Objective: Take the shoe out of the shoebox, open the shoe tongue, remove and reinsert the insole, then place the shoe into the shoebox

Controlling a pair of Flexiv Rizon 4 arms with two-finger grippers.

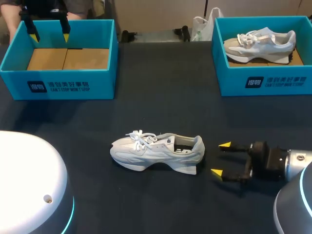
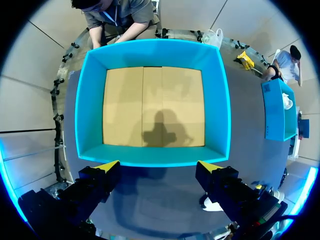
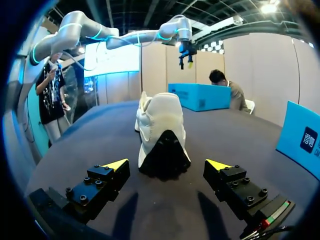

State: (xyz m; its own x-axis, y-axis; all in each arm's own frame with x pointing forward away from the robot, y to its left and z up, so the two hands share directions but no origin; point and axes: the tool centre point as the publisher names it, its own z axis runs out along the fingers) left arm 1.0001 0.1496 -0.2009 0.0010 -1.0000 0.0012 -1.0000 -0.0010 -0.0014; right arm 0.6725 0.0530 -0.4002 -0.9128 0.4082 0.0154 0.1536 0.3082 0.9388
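A white and grey shoe [image 1: 156, 152] lies on its sole in the middle of the dark table, toe to the left and heel to the right. My right gripper [image 1: 224, 159] is open just right of the heel, low over the table. In the right wrist view the shoe [image 3: 161, 125] stands ahead of the open gripper [image 3: 167, 164], heel toward it, not touching. An empty teal shoebox [image 1: 58, 83] with a cardboard floor sits at the back left. My left gripper [image 1: 49, 36] hangs open above it. The left wrist view looks down past the open gripper [image 2: 160, 165] into that box [image 2: 150, 47].
A second teal shoebox [image 1: 263, 80] at the back right holds another pale shoe [image 1: 261, 45]. Its wall [image 3: 305, 142] shows beside my right gripper. A person's hands rest behind the left box, beyond the table's far edge.
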